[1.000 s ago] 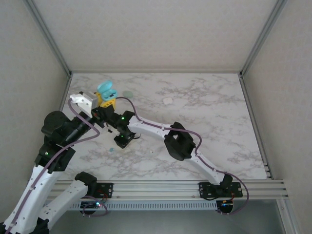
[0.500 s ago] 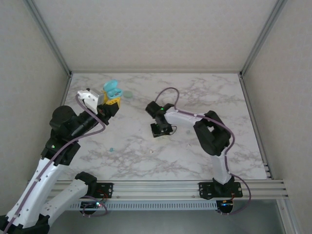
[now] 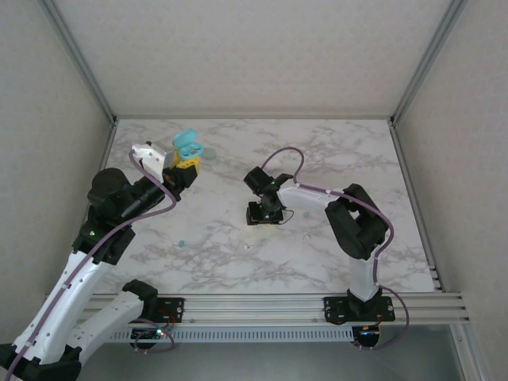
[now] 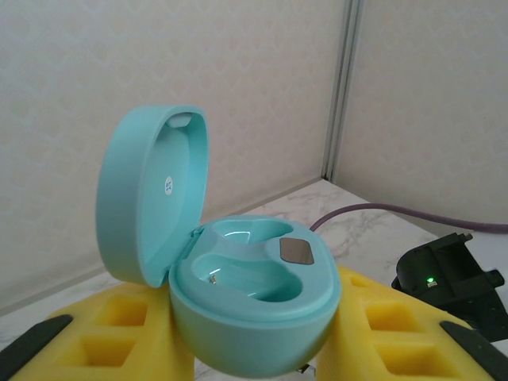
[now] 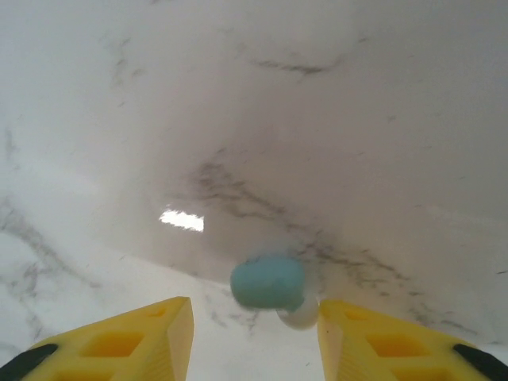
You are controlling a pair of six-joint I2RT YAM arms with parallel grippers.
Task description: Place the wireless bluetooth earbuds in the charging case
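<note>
**Mint bud loose under the parted right hand; open case clamped in the left**

A small, pebble-shaped mint-blue plastic earbud (image 5: 267,282), blurred in the right wrist view, lies on the glossy white, grey-veined marble-look surface (image 5: 119,119). A paler, whitish rounded piece (image 5: 300,317) touches its lower right edge. The right hand (image 5: 252,337) points down over it near the middle of the surface. Its blocky yellow fingers (image 5: 135,341), moulded with square recesses, stand apart on either side of the bud without touching it, so they grip nothing.

A second tiny mint speck (image 3: 182,243) lies on the surface to the near left, too small to make out in detail.

At the far left, raised off the surface, the left hand (image 3: 182,163) is clamped on the smooth mint-green clamshell charging case (image 4: 254,309). The domed lid (image 4: 151,190) is swung up on its hinge. The rounded base shows two glossy hollows and a small grey rectangular patch (image 4: 297,251).
</note>
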